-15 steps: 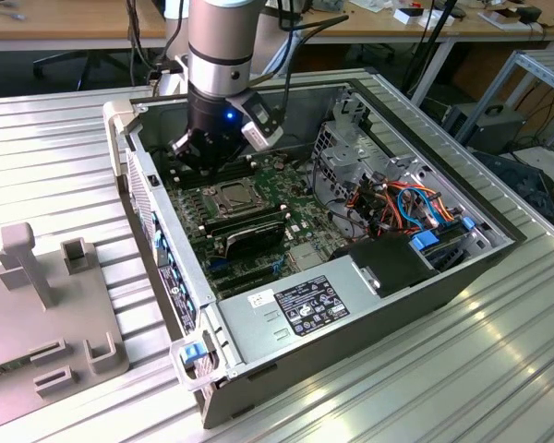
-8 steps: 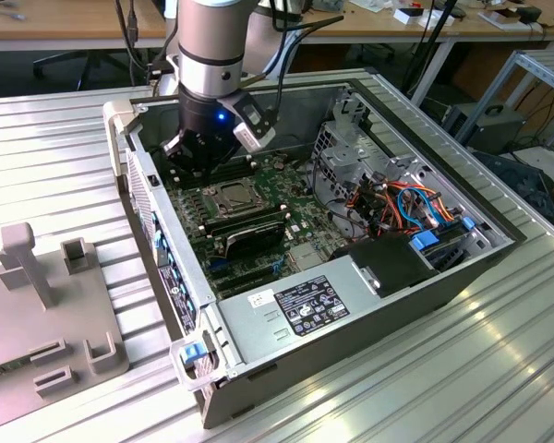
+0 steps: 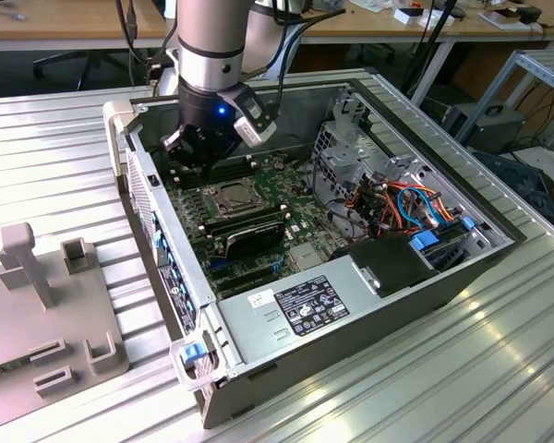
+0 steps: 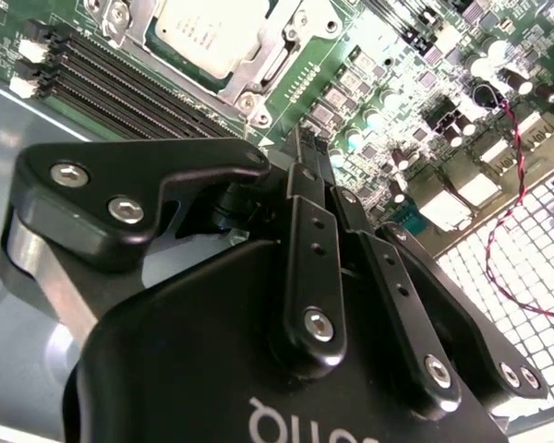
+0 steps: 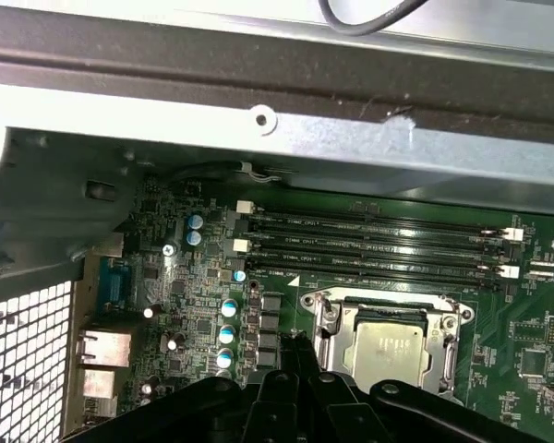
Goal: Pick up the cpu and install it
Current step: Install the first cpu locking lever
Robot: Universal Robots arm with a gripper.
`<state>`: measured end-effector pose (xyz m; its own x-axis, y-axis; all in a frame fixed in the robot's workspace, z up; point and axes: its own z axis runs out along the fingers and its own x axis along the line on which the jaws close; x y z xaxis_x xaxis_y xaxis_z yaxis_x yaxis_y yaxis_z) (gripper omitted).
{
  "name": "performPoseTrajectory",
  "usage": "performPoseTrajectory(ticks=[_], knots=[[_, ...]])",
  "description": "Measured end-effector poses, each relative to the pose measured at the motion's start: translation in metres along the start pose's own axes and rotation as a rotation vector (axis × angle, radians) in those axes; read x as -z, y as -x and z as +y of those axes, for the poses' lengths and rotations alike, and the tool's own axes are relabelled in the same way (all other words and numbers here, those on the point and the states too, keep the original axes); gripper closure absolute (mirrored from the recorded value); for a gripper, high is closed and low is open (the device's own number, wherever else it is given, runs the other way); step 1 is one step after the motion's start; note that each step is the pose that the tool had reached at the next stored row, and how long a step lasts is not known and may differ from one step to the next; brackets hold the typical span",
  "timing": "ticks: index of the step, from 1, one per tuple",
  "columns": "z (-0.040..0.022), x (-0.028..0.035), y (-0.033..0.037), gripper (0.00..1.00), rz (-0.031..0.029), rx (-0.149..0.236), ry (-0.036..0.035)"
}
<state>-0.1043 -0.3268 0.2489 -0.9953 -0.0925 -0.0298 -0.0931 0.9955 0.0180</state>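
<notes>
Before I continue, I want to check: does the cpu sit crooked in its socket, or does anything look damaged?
Nothing stands out. The cpu lies flat and square inside the socket frame, and the gripper is beside it.

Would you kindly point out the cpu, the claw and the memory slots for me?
cpu (image 5: 388,349): first wrist view, middle of its silver top.
claw (image 4: 307,157): second wrist view, at the fingertips.
memory slots (image 5: 379,245): first wrist view, mid-length of the rows.
</notes>
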Motion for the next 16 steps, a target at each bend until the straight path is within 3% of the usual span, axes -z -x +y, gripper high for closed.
performPoseTrajectory(ticks=[10, 16], knots=[[0.0086, 0.0006, 0.0009, 0.89, -0.0008, -0.002, -0.0002], [0.0110, 0.0029, 0.0009, 0.89, -0.0060, -0.003, -0.0009]])
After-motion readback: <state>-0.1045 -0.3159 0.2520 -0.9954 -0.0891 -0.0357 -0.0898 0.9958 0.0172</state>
